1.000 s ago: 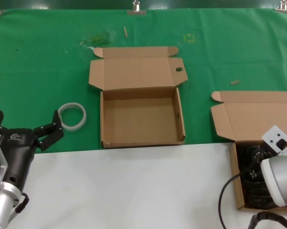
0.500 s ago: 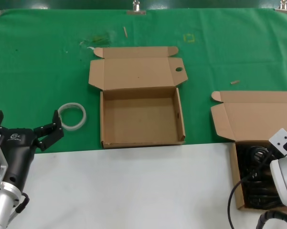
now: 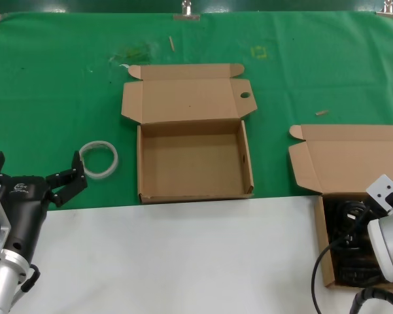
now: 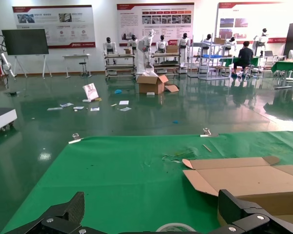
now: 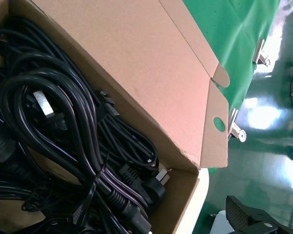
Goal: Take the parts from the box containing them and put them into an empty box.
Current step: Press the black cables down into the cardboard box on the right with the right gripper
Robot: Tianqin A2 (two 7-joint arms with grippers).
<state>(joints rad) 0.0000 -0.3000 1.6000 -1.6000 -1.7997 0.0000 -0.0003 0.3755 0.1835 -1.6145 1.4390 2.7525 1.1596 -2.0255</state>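
The empty box (image 3: 141,171), shallow brown cardboard, lies open at the middle of the green mat, and its lid flap has a round hole (image 3: 244,95). The box containing the parts (image 3: 343,160) sits at the right edge with its lid folded back. Black coiled cables (image 3: 348,221) fill it and show close up as looped bundles with plugs (image 5: 73,141). My right arm (image 3: 389,252) hangs over that box. One finger (image 5: 248,212) shows beyond the box's outer wall, with the jaws spread wide. My left gripper (image 3: 36,171) waits open at the near left, holding nothing.
A white ring (image 3: 99,159) lies on the mat just beyond the left gripper (image 4: 151,204), left of the empty box (image 4: 244,183). White table surface (image 3: 183,255) runs along the near side. Small scraps (image 3: 322,112) dot the far mat.
My right arm has shifted to the right and slightly down over the cable box, uncovering more of the cables. The left arm has not moved.
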